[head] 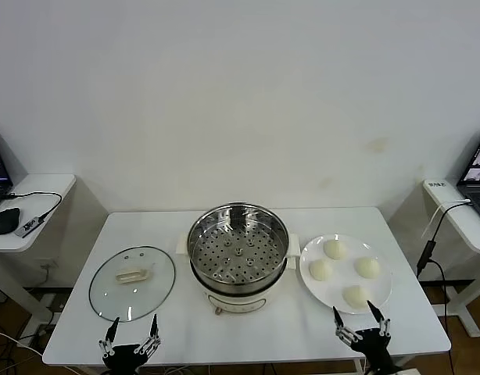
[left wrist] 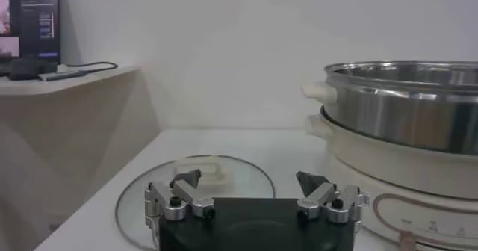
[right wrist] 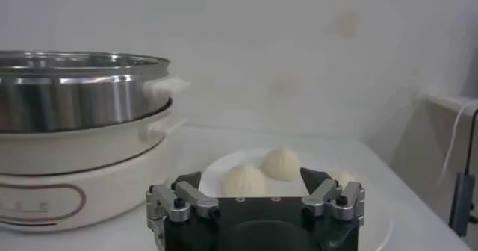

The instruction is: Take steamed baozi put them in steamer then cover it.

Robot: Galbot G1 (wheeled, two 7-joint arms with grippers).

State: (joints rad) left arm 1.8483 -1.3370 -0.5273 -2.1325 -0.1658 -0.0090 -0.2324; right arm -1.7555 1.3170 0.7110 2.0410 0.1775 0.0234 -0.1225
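The right gripper (head: 362,319) is spread wide, holding nothing. It should go down gently over the nearest baozi (head: 355,295) just ahead and squeeze softly. The left gripper (head: 132,331) waits, spread too.

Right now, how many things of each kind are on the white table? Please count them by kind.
Buns: 4, all on the plate
Plate: 1
Steamer: 1, uncovered and empty
Glass lid: 1, flat on the table
Total: 7
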